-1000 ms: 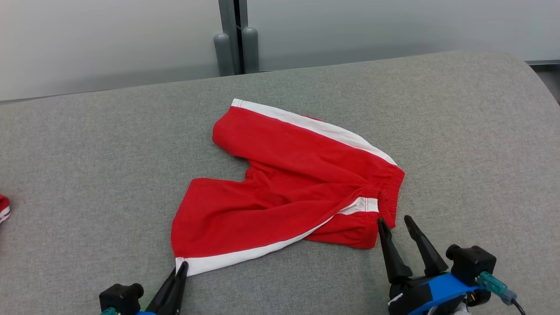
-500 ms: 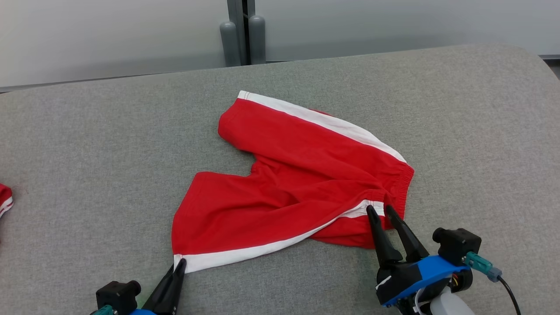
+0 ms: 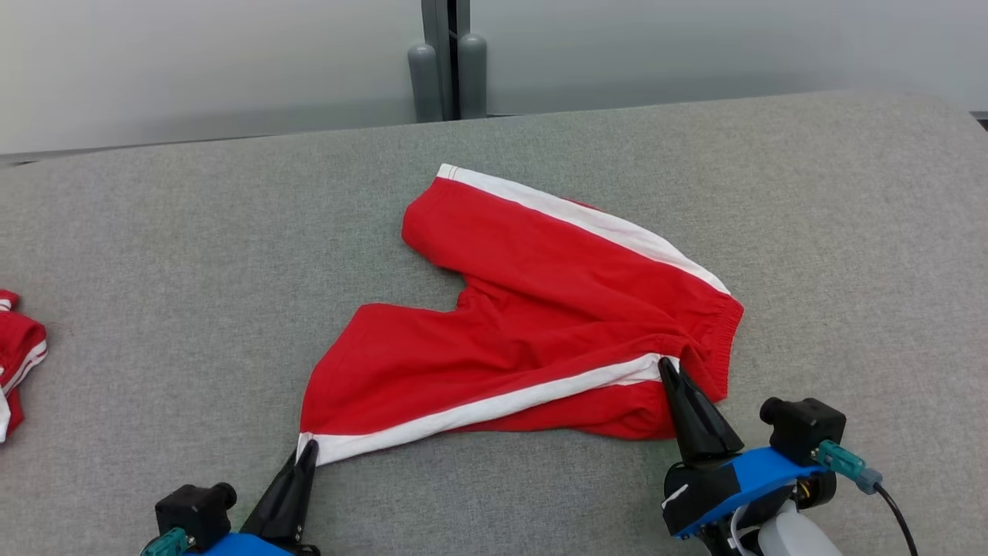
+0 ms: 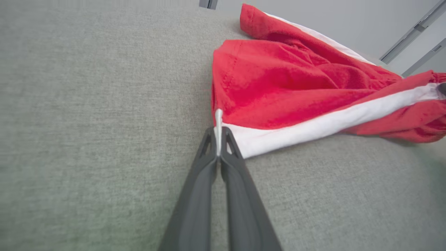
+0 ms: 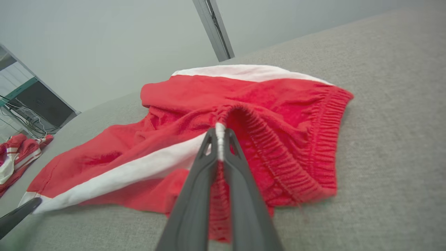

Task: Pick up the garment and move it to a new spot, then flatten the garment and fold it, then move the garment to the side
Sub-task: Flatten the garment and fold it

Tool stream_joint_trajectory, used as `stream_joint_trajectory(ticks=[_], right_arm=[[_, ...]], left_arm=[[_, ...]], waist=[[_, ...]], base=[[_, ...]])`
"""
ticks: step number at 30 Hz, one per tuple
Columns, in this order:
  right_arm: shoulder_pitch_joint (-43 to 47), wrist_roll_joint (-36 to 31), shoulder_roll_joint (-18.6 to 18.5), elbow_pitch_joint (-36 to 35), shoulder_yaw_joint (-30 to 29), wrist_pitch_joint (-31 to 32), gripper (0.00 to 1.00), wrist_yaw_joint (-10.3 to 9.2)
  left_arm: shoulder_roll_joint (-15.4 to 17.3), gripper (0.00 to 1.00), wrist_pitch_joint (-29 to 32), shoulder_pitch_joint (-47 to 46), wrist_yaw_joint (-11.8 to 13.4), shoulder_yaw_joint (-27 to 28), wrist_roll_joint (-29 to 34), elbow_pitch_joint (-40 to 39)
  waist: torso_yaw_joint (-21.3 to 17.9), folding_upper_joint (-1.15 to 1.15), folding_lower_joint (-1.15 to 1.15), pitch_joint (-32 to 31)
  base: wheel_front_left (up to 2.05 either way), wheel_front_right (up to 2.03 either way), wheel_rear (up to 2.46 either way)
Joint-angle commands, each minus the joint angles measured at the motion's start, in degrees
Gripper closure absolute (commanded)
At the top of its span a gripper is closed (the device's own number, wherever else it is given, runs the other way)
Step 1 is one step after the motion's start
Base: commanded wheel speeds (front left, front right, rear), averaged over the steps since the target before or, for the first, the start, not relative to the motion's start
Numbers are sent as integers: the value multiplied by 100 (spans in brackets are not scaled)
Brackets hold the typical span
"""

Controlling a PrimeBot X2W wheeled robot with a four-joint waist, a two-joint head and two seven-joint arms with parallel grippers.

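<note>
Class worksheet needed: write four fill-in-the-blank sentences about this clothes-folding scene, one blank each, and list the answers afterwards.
The shorts on the grey surface are mainly ____. The left gripper is shut on the ____ stripe at a leg hem. The right gripper is shut on the elastic ____. Another red garment lies at the head view's ____ edge.
Answers: red, white, waistband, left.

Pinched closed: left hand [image 3: 307, 450], right hand [image 3: 666, 369].

Soft, even, bright light leaves only faint shadows under the shorts [image 3: 540, 324] on the grey cloth surface [image 3: 154, 270], while both wrist views bend and blur toward their edges.
</note>
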Motion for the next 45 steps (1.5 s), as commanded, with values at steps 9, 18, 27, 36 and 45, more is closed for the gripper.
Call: stream_joint_trajectory(ticks=[9,18,27,36,45], right_arm=[[-27,-355,-25,-1080,-170,-5,100,0],[-1236,-921,-32,-1681,-322,54,100,-4],[-2903,-1131,-43,-1093,-356,409,100,-7],[-4502,-1857,-55,141,-449,12,100,-12],[-3122,-1855,-52,315,-417,-12,100,-7]], left_arm=[[-70,100,-5,-502,8,1010,446,-1044],[438,100,-5,-1863,13,1922,929,-1676],[1240,100,9,-3635,16,1527,858,-831],[1178,100,-7,-4856,21,1680,960,-507],[593,100,-9,-3091,14,1547,642,-449]], waist=[[-23,-1,0,-641],[60,-1,0,-951],[195,-1,0,-10],[355,-1,0,696],[458,-1,0,481]], base=[[0,0,0],[0,0,0],[0,0,0],[0,0,0],[0,0,0]])
